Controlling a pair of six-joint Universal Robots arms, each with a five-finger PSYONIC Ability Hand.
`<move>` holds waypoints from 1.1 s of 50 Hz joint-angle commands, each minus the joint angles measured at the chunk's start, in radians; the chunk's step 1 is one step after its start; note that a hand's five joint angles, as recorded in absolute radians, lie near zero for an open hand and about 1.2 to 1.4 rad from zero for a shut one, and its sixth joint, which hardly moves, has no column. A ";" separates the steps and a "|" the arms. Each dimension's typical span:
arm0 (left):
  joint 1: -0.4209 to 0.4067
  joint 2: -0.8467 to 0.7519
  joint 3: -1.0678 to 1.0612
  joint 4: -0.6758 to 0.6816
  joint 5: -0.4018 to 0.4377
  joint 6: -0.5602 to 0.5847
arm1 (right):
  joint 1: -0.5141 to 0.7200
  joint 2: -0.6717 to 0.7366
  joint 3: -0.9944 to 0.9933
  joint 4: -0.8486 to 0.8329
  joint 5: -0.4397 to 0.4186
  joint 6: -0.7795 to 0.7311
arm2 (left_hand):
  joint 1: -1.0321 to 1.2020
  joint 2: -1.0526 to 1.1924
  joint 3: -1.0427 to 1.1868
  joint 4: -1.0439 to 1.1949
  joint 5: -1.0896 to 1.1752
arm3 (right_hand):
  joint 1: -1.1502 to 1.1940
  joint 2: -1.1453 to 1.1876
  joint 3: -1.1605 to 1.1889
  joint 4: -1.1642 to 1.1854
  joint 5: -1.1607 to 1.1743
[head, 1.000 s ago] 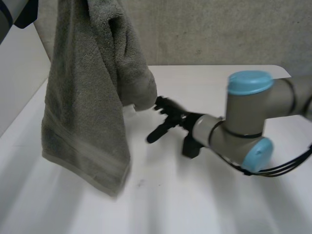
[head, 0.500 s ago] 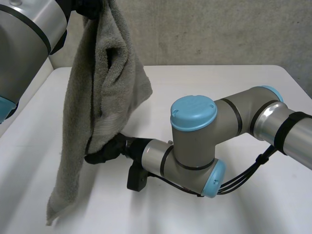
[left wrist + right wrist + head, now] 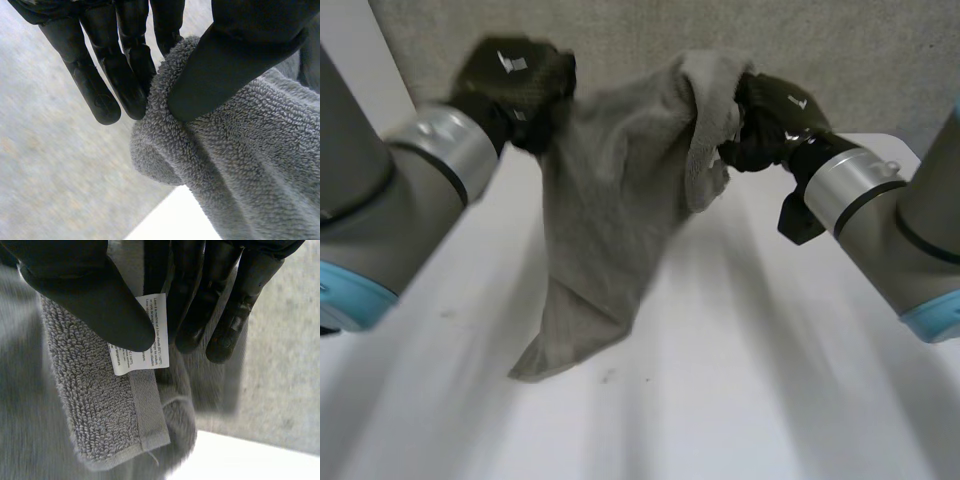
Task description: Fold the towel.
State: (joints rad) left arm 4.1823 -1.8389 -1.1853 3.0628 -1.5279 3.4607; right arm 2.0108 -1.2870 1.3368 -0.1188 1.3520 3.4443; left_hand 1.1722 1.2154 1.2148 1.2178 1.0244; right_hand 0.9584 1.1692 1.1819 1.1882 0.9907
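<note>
White bench (image 3: 770, 380), grey wall (image 3: 880, 60) behind — a grey terry towel (image 3: 620, 210) hangs bunched, its top ends pinched by the left hand (image 3: 515, 85) and the right hand (image 3: 770, 120).

Right hand (image 3: 82, 290) in a pinch on the grey towel's (image 3: 95, 410) hemmed corner (care label (image 3: 154, 337) under thumb)

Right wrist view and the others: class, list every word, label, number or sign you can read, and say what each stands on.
White label at the towel hem, partly under the right hand thumb: several printed lines, too small to read.
White mark on the back of the left hand and of the right hand, head view: a sign, no legible letters.
Nothing else to read.
</note>
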 commanded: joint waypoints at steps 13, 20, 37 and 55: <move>-0.165 -0.210 -0.229 0.223 -0.005 -0.077 | -0.214 0.094 0.132 0.263 -0.068 -0.526 | 0.224 0.181 0.182 0.178 0.197 | 0.438 0.227 0.214 0.208 0.231; -0.203 -0.214 -0.274 0.221 -0.006 -0.072 | -0.313 0.087 0.179 0.274 -0.068 -0.634 | 0.154 0.111 0.111 0.108 0.127 | 0.438 0.227 0.214 0.208 0.231; -0.145 -0.051 -0.211 0.205 -0.001 -0.066 | -0.228 0.048 -0.090 0.317 -0.060 -0.659 | -0.985 -1.028 -1.028 -1.031 -1.012 | -0.784 -0.995 -1.007 -1.014 -0.991; 0.096 -0.226 -0.152 0.048 0.078 -0.035 | -0.014 0.472 -0.574 0.571 -0.071 -0.665 | -0.976 -1.020 -1.019 -1.022 -1.003 | -0.784 -0.995 -1.007 -1.014 -0.991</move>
State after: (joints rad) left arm 4.2519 -1.9936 -1.3368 3.1398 -1.5035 3.4174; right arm 1.9745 -0.9453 0.8751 0.3677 1.2914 2.7854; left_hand 0.1956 0.1859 0.1870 0.1877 0.0291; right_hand 0.2025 0.2180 0.2102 0.2291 0.0516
